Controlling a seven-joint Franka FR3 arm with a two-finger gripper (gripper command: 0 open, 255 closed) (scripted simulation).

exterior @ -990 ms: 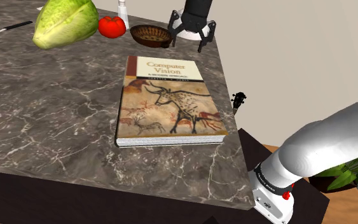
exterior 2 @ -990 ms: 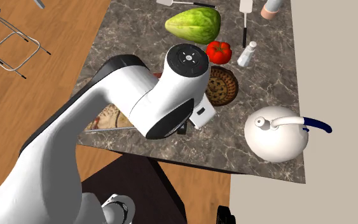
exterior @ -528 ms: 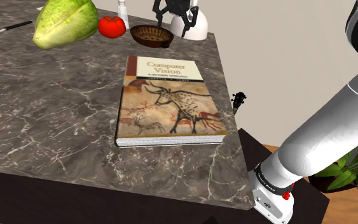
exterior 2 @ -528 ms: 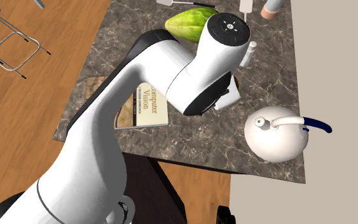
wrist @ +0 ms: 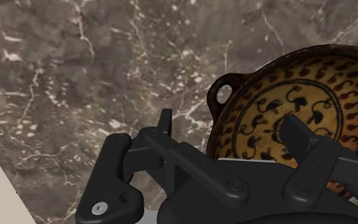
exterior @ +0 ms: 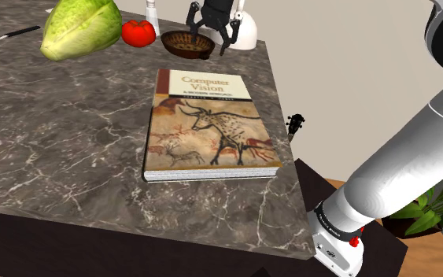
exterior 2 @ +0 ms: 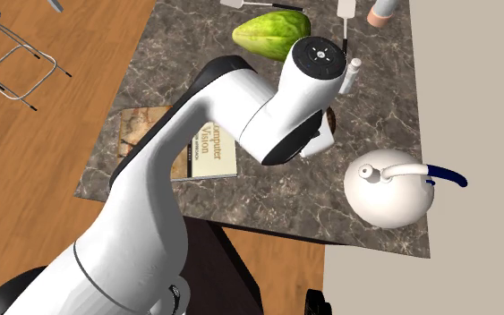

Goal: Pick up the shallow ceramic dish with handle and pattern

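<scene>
Brown shallow dish [exterior: 186,43] with a loop handle and a yellow interior patterned in dark marks: it stands near the far edge of the dark marbled tabletop [exterior: 70,134]. Reading from the shoulder view's left along that far edge: a large green leafy head [exterior: 78,27], a red tomato [exterior: 138,33] just beside it, a white shaker [exterior: 153,12] behind the tomato, then the dish, and a rounded white teapot [exterior: 245,33] at the corner. The all-black pincer [exterior: 210,30] hangs over the dish's right side, in front of the teapot, its fingers spread wide and gripping nothing. In the wrist view, one finger [wrist: 301,133] lies over the patterned interior and the other over bare tabletop beside the handle, with the rim between them. Nearer the camera lies a closed book [exterior: 208,122] titled "Computer Vision", with a bull painting on its cover. The white arm [exterior: 416,157] rises at the right.
</scene>
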